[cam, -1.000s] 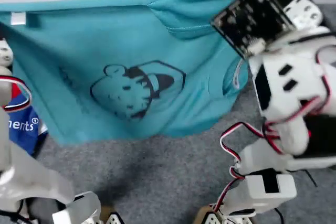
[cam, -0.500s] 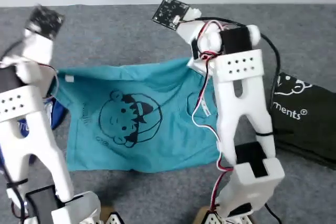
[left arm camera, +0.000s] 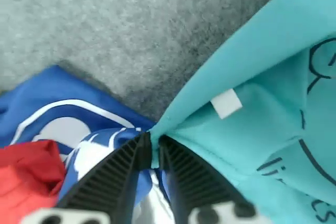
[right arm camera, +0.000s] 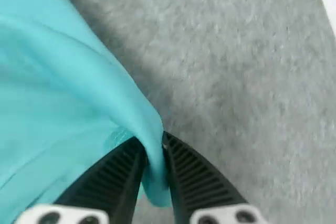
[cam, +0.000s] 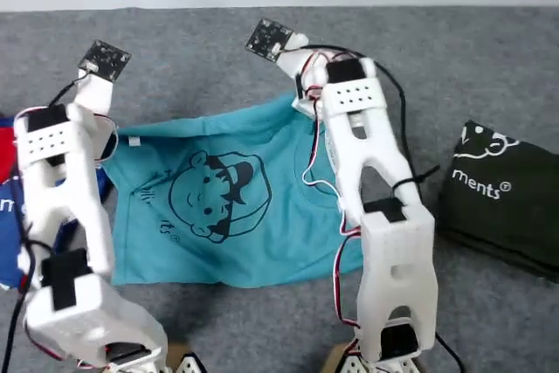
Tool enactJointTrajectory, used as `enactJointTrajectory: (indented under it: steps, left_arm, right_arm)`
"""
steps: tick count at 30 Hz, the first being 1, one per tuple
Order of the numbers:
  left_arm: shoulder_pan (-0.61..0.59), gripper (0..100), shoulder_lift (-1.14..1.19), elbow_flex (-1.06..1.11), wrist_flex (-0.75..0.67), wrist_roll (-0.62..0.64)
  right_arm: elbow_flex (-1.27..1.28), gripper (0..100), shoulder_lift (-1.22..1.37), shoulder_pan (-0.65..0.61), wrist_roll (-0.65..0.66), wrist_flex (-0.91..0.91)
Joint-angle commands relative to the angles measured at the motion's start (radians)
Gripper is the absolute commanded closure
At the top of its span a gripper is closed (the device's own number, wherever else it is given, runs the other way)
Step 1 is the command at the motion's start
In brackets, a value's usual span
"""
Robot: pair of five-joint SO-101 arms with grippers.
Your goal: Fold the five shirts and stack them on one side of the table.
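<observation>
The teal shirt (cam: 227, 207) lies spread print-up on the grey table (cam: 454, 50), held at its two far corners. The left gripper (left arm camera: 150, 150) is closed to a sliver on the corner near the shirt's white label (left arm camera: 226, 103). The right gripper (right arm camera: 154, 163) is pinched just as tight on a fold of the opposite corner. Just beside the teal shirt, on the left gripper's side, lie a blue shirt (left arm camera: 63, 111) and something red (left arm camera: 23, 174) (probably another shirt, too bunched to tell). A folded black shirt (cam: 502, 194) sits well apart from the teal shirt, beyond its other side.
</observation>
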Motion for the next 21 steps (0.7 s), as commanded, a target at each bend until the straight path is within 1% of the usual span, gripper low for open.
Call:
enactJointTrajectory:
  steps: [1, 3, 6, 12, 16, 17, 21]
  left_arm:
    - [0.006, 100, 0.023, -0.050, -0.020, -0.012]
    - [0.006, 100, 0.029, -0.050, -0.020, -0.012]
    - [0.006, 100, 0.031, -0.050, -0.020, -0.012]
    - [0.006, 100, 0.026, -0.050, -0.023, -0.012]
    - [0.008, 100, 0.032, -0.050, -0.025, -0.012]
    - [0.008, 100, 0.034, -0.050, -0.025, -0.012]
    - [0.008, 100, 0.034, -0.050, -0.025, -0.012]
  right_arm:
    - [-0.035, 86.4, 0.038, 0.013, -0.017, -0.116]
    - [-0.086, 84.6, 0.079, 0.021, -0.086, -0.150]
    - [-0.189, 84.6, 0.136, 0.041, -0.110, -0.131]
    - [-0.411, 84.7, 0.162, 0.048, -0.115, 0.125]
    - [-0.430, 84.7, 0.163, 0.036, -0.115, 0.265]
    - [-0.430, 84.7, 0.165, 0.035, -0.118, 0.277]
    - [-0.436, 84.7, 0.220, 0.027, -0.206, 0.249]
